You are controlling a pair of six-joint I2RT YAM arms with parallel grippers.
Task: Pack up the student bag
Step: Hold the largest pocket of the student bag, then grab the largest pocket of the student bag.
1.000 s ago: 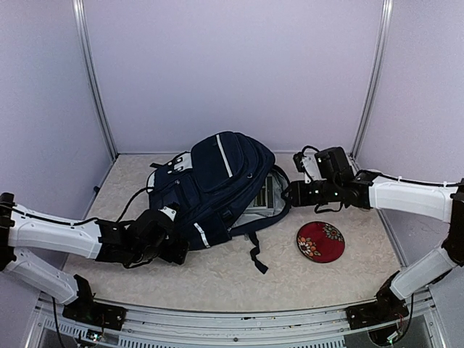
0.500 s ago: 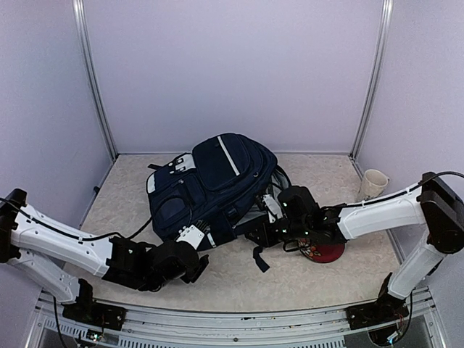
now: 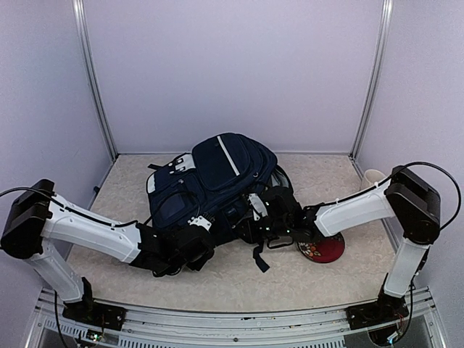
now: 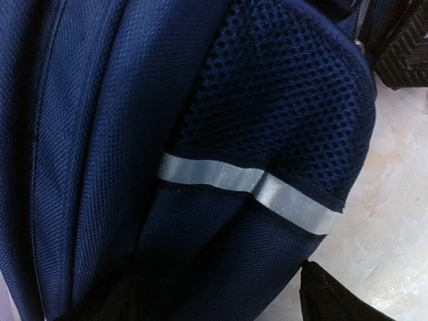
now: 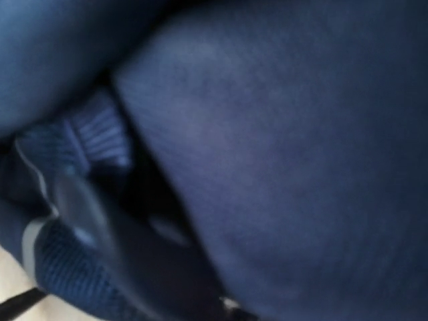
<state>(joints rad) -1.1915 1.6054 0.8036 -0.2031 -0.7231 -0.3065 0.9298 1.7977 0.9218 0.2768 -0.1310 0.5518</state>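
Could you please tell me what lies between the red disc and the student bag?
The right gripper, in the top external view, extended over the red disc to the student bag.

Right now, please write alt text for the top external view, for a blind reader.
A dark navy backpack lies on a pale table; the left gripper and the right gripper reach its near edge from either side. A red patterned disc lies partly under the right arm.
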